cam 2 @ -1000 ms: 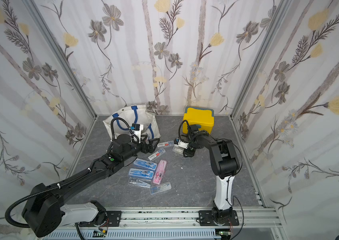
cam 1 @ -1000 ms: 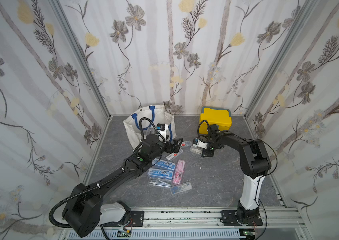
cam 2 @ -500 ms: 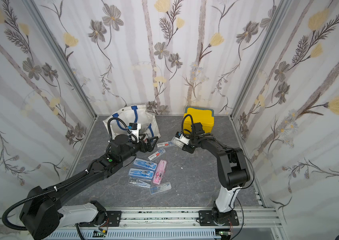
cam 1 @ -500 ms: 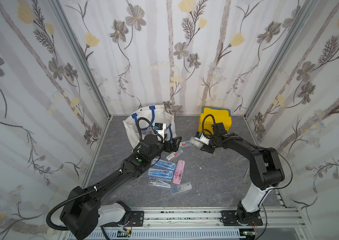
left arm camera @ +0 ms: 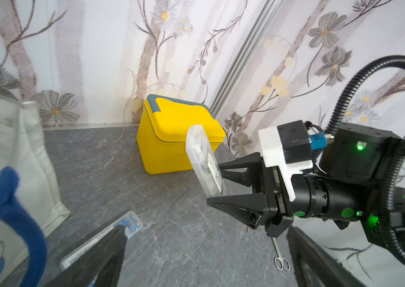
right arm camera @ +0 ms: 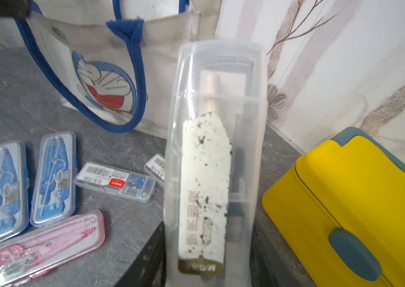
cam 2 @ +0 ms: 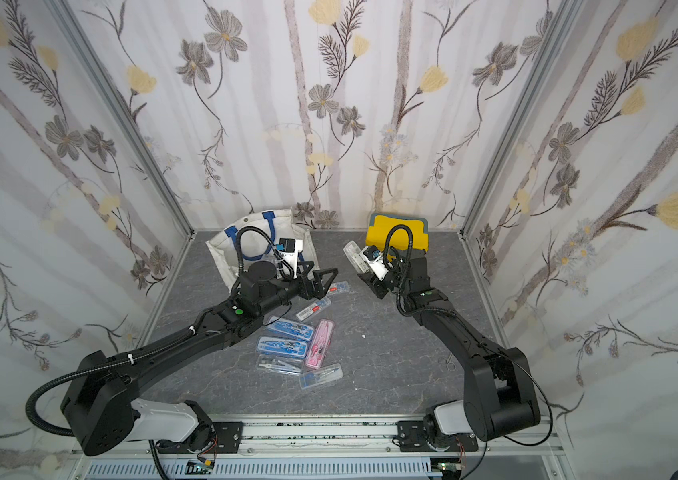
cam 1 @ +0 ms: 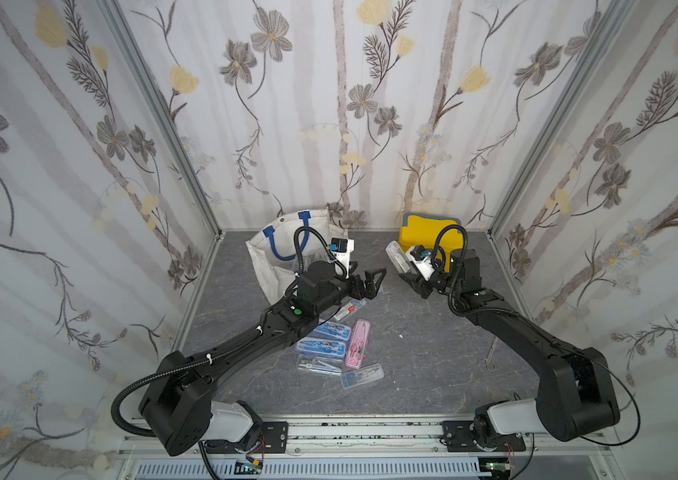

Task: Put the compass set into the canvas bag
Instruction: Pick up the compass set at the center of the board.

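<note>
Eight compass set cases. Seven loose cases (cam 2: 283,345) lie on the grey table (cam 1: 412,353): two blue, one pink, four clear. Plus one held case (right arm camera: 215,154). One canvas bag (cam 1: 264,259), one yellow box (cam 1: 420,230), one pair of scissors (cam 1: 488,356) at right.

Held case is long clear plastic with a torn white label and a gold strip at the gripped end. It is raised off the table and tilted, just near-left of the yellow box, apart from the bag and to its right. Right gripper (cam 1: 407,279) pinches its lower end. Left gripper (cam 1: 372,282) is spread wide, just right of the bag.

Bag is white with blue handles, at far left. Cat face shows only in the right wrist view. Bag's inside is partly hidden by the left arm. Held case's contents are hard to make out behind the label.
</note>
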